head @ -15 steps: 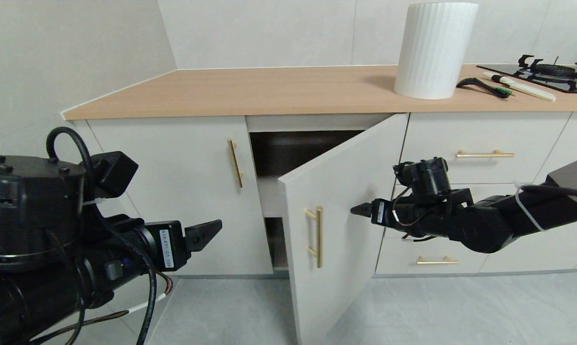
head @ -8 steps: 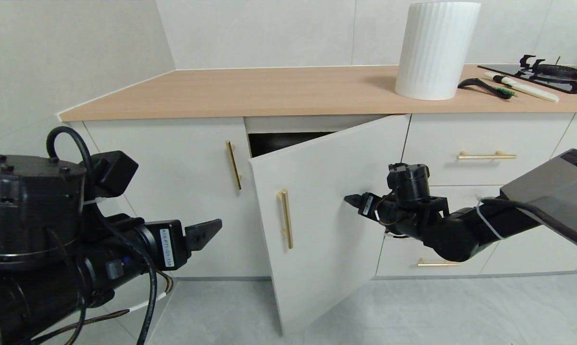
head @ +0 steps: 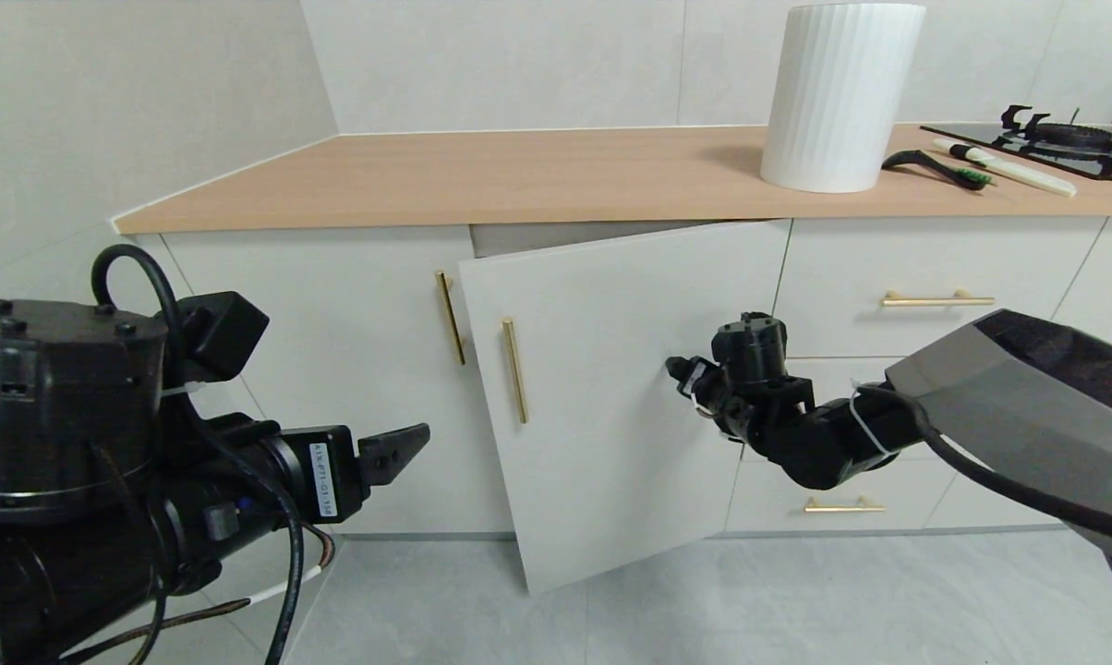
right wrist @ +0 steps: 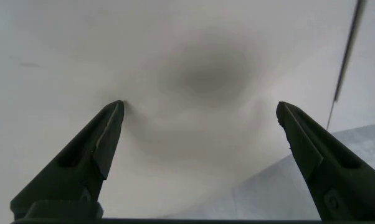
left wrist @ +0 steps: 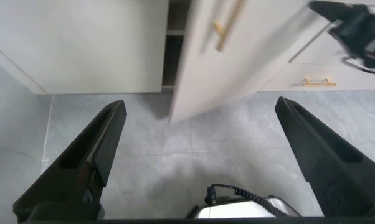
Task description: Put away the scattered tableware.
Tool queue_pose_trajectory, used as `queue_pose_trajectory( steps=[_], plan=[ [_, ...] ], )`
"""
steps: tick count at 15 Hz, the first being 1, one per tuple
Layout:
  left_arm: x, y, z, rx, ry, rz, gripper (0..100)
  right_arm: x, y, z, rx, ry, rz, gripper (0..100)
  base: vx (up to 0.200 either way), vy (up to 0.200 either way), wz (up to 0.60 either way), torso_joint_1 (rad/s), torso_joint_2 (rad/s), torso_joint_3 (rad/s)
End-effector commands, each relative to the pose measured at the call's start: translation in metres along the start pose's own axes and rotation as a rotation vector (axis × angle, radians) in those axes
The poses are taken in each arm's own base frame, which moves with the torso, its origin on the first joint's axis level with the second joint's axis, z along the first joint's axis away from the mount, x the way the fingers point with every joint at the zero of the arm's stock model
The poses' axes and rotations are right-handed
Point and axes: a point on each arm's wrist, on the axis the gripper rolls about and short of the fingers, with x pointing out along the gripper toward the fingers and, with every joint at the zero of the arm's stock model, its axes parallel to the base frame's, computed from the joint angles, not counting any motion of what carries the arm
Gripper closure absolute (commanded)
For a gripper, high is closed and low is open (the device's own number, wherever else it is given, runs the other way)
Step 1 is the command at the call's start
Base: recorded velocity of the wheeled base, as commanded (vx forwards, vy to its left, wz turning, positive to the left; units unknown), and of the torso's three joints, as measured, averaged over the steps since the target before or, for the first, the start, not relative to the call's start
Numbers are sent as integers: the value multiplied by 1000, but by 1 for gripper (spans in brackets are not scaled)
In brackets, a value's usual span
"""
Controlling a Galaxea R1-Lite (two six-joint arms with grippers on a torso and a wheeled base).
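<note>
The white cabinet door [head: 611,388] with a gold handle [head: 514,369] stands almost closed under the wooden counter [head: 482,175], with only a thin gap at its top. My right gripper [head: 678,369] is open and its tips rest against the door's face [right wrist: 194,62]. Low at the left, away from the cabinets, my left gripper [head: 399,453] is open and holds nothing. In the left wrist view it [left wrist: 200,118] hovers above the grey floor, facing the door [left wrist: 237,62]. Scattered utensils [head: 972,171], black, green and white, lie on the counter at the far right.
A tall white ribbed container [head: 838,97] stands on the counter beside the utensils. A black stove grate [head: 1069,139] is at the far right. Drawers with gold handles [head: 935,298] sit right of the door. A second closed door [head: 334,369] is on the left.
The cabinet door has swung from wide open to nearly closed, with my right gripper following against its face toward the cabinet. My left arm has kept still.
</note>
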Motion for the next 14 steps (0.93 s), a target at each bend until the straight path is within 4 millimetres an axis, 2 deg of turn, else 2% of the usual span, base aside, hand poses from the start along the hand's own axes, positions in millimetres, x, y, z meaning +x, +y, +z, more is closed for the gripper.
queue_pose_trajectory(
  steps=[1,14],
  plan=[
    [2,0,-1,2,6,3,0,11,-5,-6,2,-7,-20,0,0,0,0,0,0,0],
    [4,-1,-2,6,15,7,0,33,-16,13,62,-118,-93,0,0,0,0,0,0,0]
  ],
)
